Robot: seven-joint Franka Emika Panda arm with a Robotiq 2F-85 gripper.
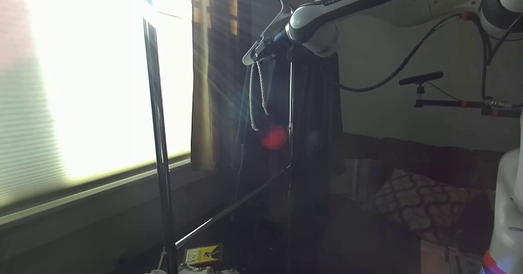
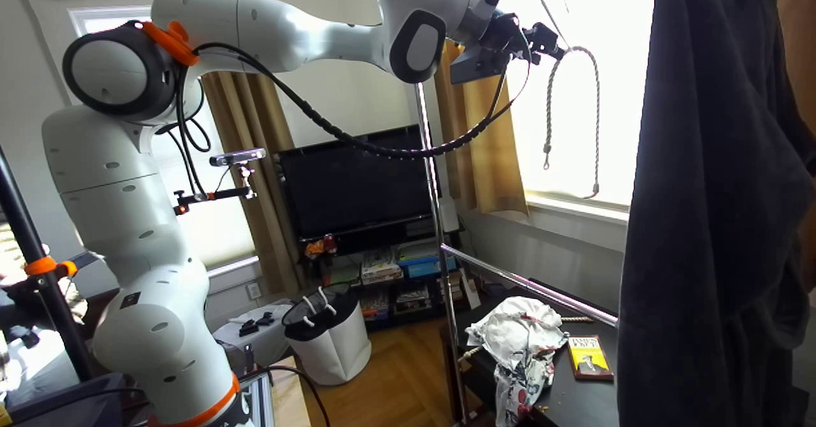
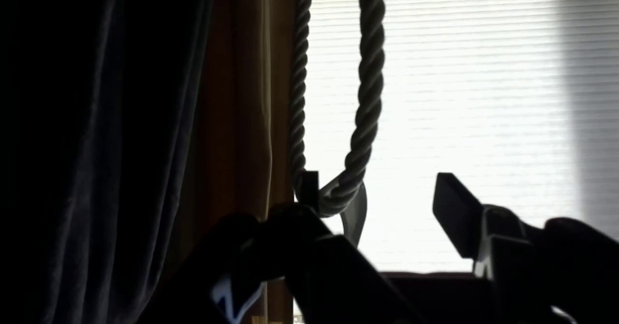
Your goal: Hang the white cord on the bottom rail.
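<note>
The white cord [image 1: 252,96] hangs doubled over the lower corner of the white clothes hanger [image 1: 248,57], its two ends dangling free. In an exterior view the cord [image 2: 597,118] shows against the bright window. My gripper [image 1: 258,53] is at that hanger corner. In the wrist view, which appears upside down, the gripper [image 3: 376,203] is open. The cord's bend [image 3: 336,200] lies between the fingers, close to or touching the left one, with the hanger tip [image 3: 357,213] behind it. The bottom rail [image 1: 229,210] crosses low between the rack's uprights, well below the cord; it also shows in an exterior view [image 2: 510,277].
A dark garment [image 2: 695,223] hangs on the rack beside the cord. A rack upright [image 1: 157,122] stands near the window. Below the rail, a black table holds crumpled white cloth [image 2: 519,331] and a yellow book [image 2: 590,357].
</note>
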